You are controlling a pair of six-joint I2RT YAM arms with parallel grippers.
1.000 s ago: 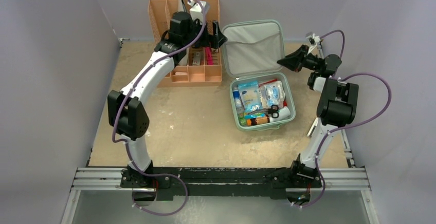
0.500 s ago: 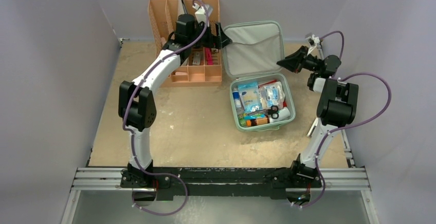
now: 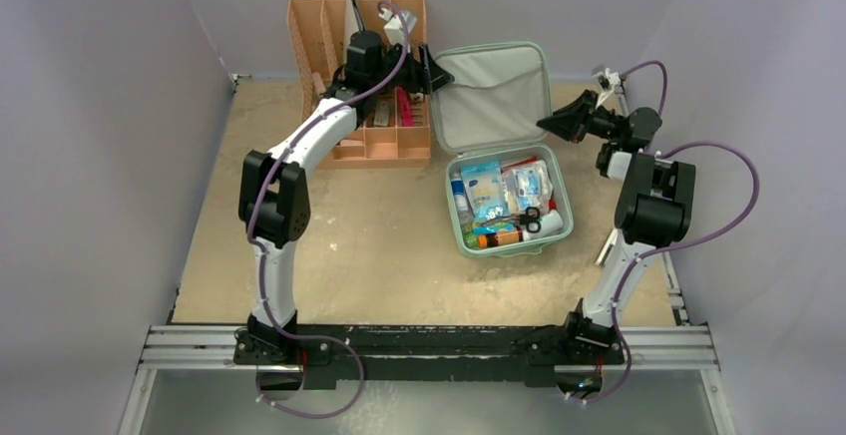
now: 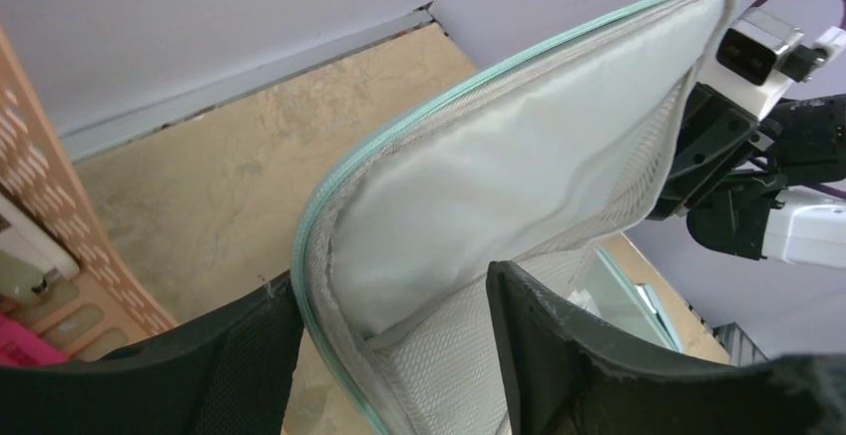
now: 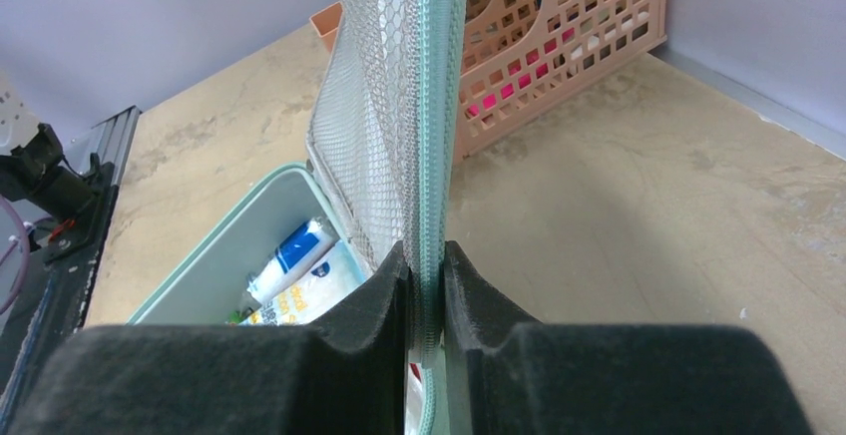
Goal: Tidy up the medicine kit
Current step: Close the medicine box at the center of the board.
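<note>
The medicine kit point(image 3: 511, 247) sits open on the table point(image 3: 349, 245), right of centre and just right of the peach organizer point(image 3: 309, 46). Its base lies flat with the mouth facing up, packed with packets, bottles and a pair of scissors point(image 3: 529, 217). The case is a rounded square, so it has no marked long axis. The line that matters is the hinge, which runs left to right along the far side of the base, turned slightly. The lid point(image 3: 494, 96) rises from that hinge and leans toward the far wall, its grey lining facing near and up.

The right gripper point(image 5: 426, 255) is clamped on the lid's right zip edge, with the mesh pocket point(image 5: 374, 106) just inside the pinch. The left gripper point(image 4: 391, 280) straddles the lid's left edge with its jaws apart and grips nothing yet.

The step in hand seems to be taking the lid at both sides to fold it shut. To do it well, the left gripper should pinch the rim about level with the right one, catching the stiff zip band and not the loose mesh alone. Both should then swing together about the hinge toward the near side, kept level so the lid does not twist, watching for contents standing proud of the rim
</note>
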